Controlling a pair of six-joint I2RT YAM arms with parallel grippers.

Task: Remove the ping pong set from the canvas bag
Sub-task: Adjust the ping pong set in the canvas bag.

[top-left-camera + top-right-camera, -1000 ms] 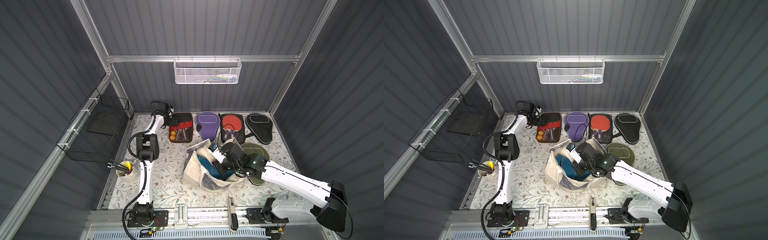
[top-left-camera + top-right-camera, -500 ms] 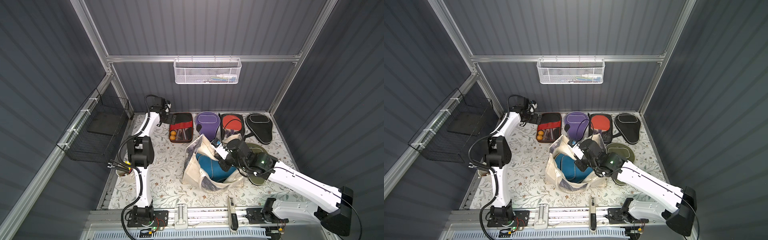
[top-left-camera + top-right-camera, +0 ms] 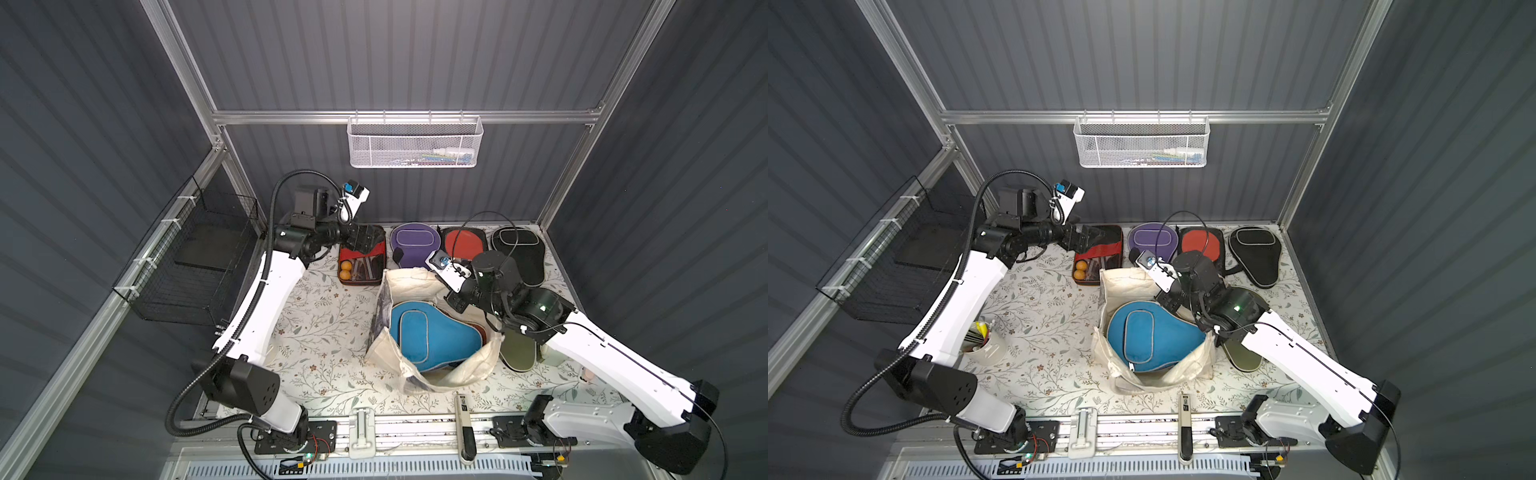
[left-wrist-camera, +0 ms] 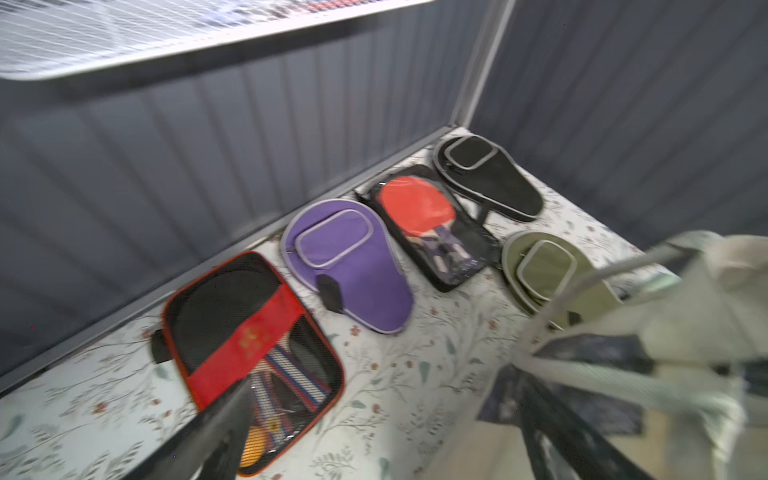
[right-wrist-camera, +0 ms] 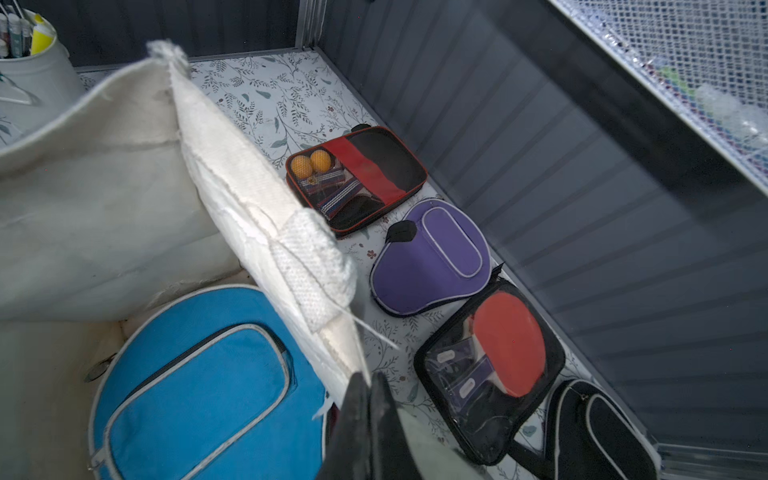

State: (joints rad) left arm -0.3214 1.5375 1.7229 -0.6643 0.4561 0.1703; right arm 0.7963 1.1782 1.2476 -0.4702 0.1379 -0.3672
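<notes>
**Blue case in the bag, five pieces laid out on the counter**

In both top views the canvas bag (image 3: 415, 280) stands open at centre frame on the floral counter (image 3: 324, 332). A blue paddle case (image 3: 432, 336) lies flat inside it and fills most of the opening.

The right gripper (image 3: 454, 300) sits at the bag's upper-right rim. In the right wrist view its fingers (image 5: 357, 419) are pressed together on the canvas edge, which runs straight into them.

The left gripper (image 3: 369, 243) hovers above the far end of the red-and-black pack (image 3: 360, 270), up and left of the bag. Its fingers (image 4: 216, 432) are spread wide and hold nothing.

The other pieces lie on the counter outside the bag. Along the back wall, from left to right in the top views, are:
- the red-and-black pack, with two orange balls showing
- a purple case (image 3: 413, 245)
- a clear-fronted pack showing a red paddle (image 3: 463, 243)
- a black case (image 3: 519, 253)

An olive case (image 3: 517, 351) lies just right of the bag, partly under the right arm.
</notes>
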